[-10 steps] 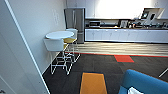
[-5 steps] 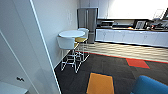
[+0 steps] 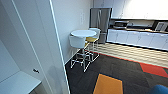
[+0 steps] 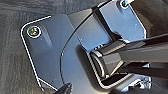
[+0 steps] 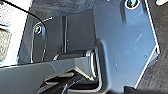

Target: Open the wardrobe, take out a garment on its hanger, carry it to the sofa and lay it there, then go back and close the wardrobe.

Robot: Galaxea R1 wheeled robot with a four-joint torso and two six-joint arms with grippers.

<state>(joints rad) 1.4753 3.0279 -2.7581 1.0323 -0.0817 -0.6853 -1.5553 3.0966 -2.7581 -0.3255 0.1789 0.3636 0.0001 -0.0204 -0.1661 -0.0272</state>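
Right, head view caught a tall white panel (image 3: 37, 45) filling the left side, poss. the wardrobe, couldn't confirm. Past it, a round white table (image 3: 83, 33) w/ white chairs (image 3: 78, 42) w/ yellow seats (image 3: 92, 39) stood near the wall. A steel fridge (image 3: 100, 21) sat by the kitchen surface (image 3: 135, 30) at the back. Dark carpet (image 3: 117, 67) carried an orange patch (image 3: 108, 85) and a red strip (image 3: 153, 69). Blue sofa (image 3: 160, 89) edge peeked in at the lower right corner. Claw state, both arms: couldn't tell.

Dark blue-grey wrist plate (image 4: 50, 55) w/ white edging, round corner screws (image 4: 33, 31), black jointed bar (image 4: 130, 55).
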